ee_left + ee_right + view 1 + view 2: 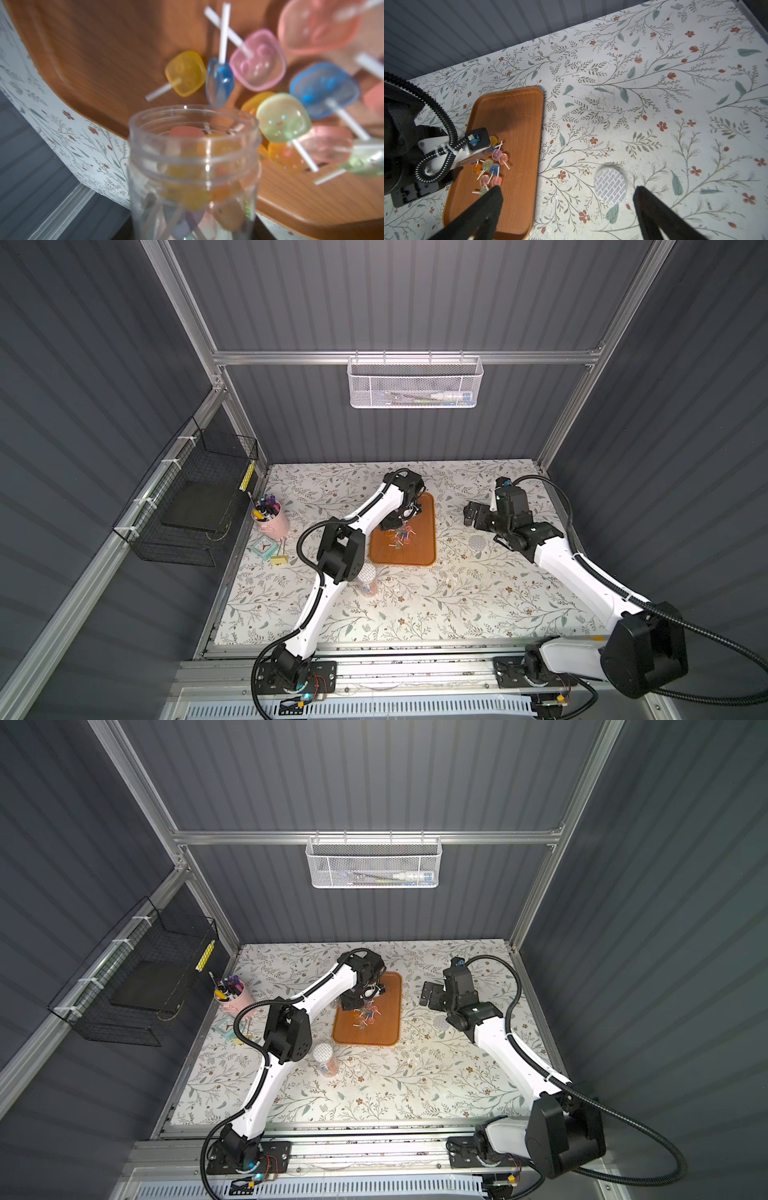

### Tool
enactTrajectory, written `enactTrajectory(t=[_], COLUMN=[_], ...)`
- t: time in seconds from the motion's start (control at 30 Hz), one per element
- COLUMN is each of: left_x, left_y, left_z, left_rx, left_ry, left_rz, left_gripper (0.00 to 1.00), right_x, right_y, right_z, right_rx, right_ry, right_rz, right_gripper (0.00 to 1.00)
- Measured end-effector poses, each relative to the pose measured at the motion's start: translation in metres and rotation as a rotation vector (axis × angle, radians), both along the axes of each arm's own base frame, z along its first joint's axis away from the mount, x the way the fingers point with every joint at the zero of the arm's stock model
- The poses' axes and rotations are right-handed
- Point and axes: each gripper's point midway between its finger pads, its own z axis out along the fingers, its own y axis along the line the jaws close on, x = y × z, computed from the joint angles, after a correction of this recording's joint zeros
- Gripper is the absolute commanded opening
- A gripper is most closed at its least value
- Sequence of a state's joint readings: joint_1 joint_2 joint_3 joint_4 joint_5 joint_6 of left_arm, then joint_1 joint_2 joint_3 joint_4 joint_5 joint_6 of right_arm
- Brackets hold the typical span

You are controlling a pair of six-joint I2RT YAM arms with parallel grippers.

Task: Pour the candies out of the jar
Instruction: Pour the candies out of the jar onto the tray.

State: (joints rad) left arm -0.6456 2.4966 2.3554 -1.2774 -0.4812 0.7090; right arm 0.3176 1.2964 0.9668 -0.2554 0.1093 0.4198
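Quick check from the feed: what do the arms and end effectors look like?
Left arm and right arm: white link shells, black joint housings, and a black corrugated hose running along each. The right end effector is black with two flat, textured fingers. The left end effector is black too, mostly hidden.

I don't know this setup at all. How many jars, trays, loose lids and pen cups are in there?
Jars: 2, the open jar and the capped jar
Trays: 1, the tray
Loose lids: 1, the loose lid
Pen cups: 1, the pen cup
Total: 5
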Motion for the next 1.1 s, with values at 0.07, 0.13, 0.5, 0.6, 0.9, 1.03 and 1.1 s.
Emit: enactTrajectory(t=[0.07,0.13,0.5,0.6,0.9,1.03,1.1], left_x=[0.001,-0.001,-0.026,-0.023,-0.018,-0.019,-0.02], left_y=[-0.003,-0.007,0.016,0.018,0.026,0.035,0.039], left_z=[0.003,0.005,0.042,0.045,0.04,0.023,0.016], left_rx=[0.009,0.019,0.166,0.193,0.268,0.363,0.41], left_ry=[-0.011,-0.018,-0.047,-0.056,-0.054,-0.02,0.013], left_rz=[-0.018,-0.036,-0.137,-0.158,-0.216,-0.306,-0.367], left_gripper=[0.0,0.0,0.0,0.0,0.0,0.0,0.0], right_x=[0.0,-0.001,0.0,0.0,0.0,0.0,0.0], right_y=[-0.001,-0.001,-0.001,-0.001,-0.002,-0.001,-0.001], right_z=[0.001,0.003,0.001,0.0,0.0,0.0,0.0], right_rx=[-0.001,-0.001,-0.003,-0.005,-0.006,-0.003,-0.002], right_ry=[-0.003,-0.009,-0.004,0.001,-0.002,-0.001,-0.001], right_rz=[-0.002,-0.004,-0.005,-0.005,-0.007,-0.004,-0.004], right_gripper=[0.99,0.99,0.99,0.99,0.99,0.99,0.99])
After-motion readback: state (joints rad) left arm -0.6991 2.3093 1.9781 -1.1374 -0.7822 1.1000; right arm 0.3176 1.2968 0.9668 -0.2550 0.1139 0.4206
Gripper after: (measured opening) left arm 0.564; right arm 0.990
